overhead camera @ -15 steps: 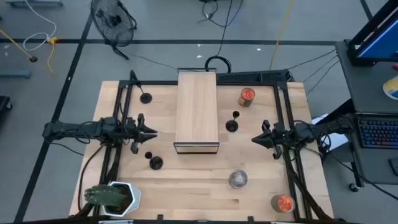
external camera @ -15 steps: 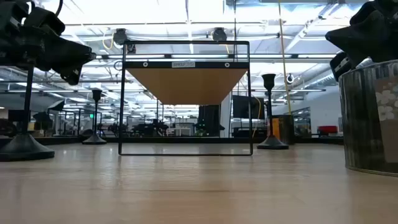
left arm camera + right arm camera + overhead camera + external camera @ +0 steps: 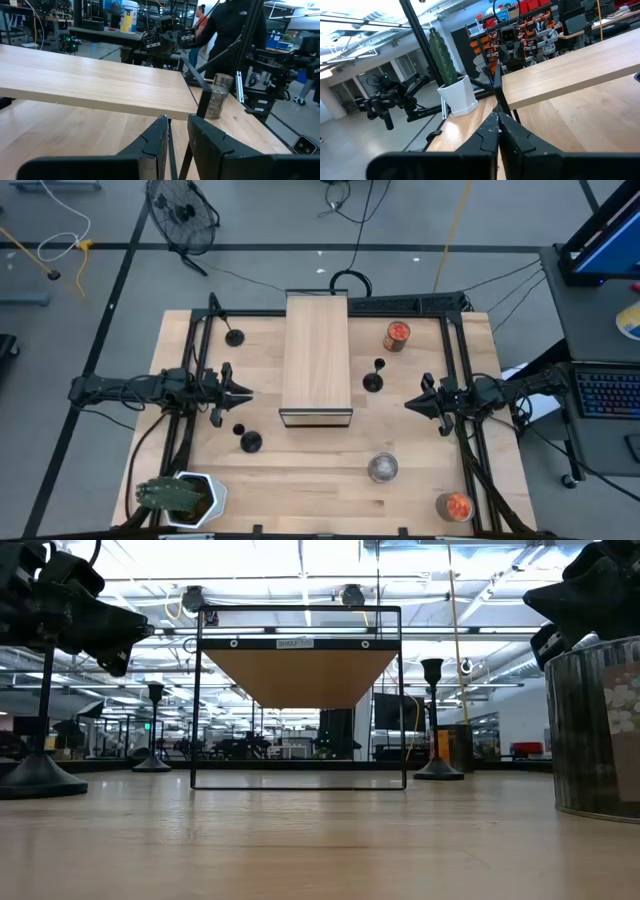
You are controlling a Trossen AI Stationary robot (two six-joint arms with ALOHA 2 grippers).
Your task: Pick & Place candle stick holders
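Three black candle stick holders stand upright on their round bases on the wooden table: one at the far left [image 3: 234, 337], one right of the shelf [image 3: 373, 381], one near the front left [image 3: 249, 442], which shows large in the low view [image 3: 40, 775]. My left gripper [image 3: 246, 393] hangs left of the wooden shelf [image 3: 316, 355], level and pointing at it. Its fingers [image 3: 176, 122] stand a narrow gap apart with nothing between them. My right gripper [image 3: 408, 405] hangs right of the shelf, shut [image 3: 496, 117] and empty.
The shelf on its black frame [image 3: 300, 780] fills the table's middle. Two glass jars with orange contents [image 3: 397, 334] [image 3: 456, 506], a silvery jar [image 3: 382, 468] and a white pot with a cactus [image 3: 180, 497] also stand on the table. A person [image 3: 225, 25] stands beyond it.
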